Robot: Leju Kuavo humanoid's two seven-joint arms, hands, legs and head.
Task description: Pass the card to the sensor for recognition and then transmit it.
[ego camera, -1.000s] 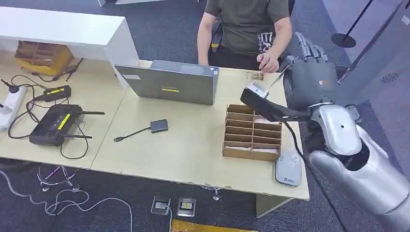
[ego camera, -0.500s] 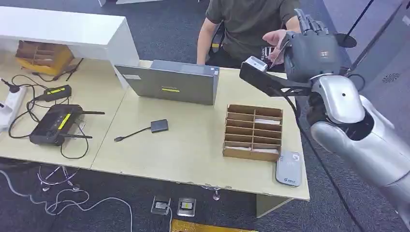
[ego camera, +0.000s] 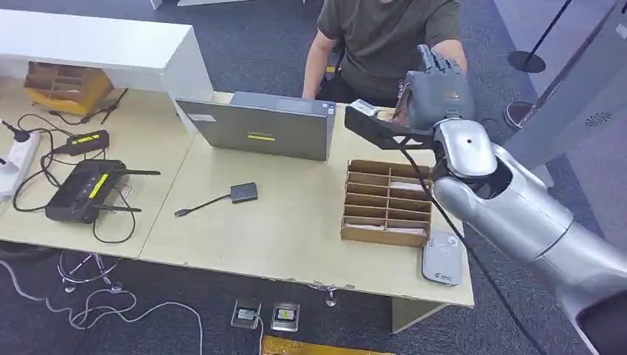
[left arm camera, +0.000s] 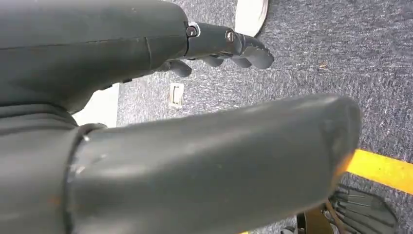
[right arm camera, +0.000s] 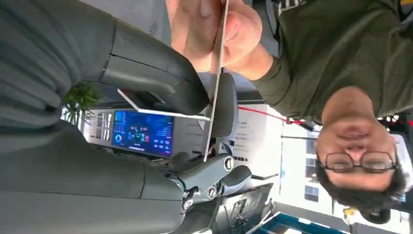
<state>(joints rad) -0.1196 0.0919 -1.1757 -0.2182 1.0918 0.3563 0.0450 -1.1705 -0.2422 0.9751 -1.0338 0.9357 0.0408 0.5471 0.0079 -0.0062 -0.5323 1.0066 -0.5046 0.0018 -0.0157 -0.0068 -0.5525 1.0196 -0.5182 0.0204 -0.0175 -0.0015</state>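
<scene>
My right hand point(ego camera: 436, 92) is raised over the table's far edge, stretched toward the seated person point(ego camera: 384, 37). In the right wrist view the thin white card point(right arm camera: 214, 87) shows edge-on, pinched between my thumb point(right arm camera: 160, 80) and my dark fingers point(right arm camera: 221, 107). The person's hand point(right arm camera: 199, 29) grips the card's other end. The grey card sensor point(ego camera: 442, 257) lies flat at the table's front right corner, well below my hand. My left hand point(left arm camera: 146, 161) hangs over grey carpet, fingers point(left arm camera: 238, 48) apart and holding nothing.
A wooden compartment box point(ego camera: 387, 201) with cards stands just behind the sensor. A grey laptop point(ego camera: 259, 129) sits mid-table, a small adapter point(ego camera: 242, 192) in front of it. A black router point(ego camera: 85, 188) and cables lie at the left. A white shelf point(ego camera: 96, 44) rises at back left.
My right hand has shifted a little and sunk slightly, still out near the person. The person's hand has come up from the table and taken hold of the card's far end.
</scene>
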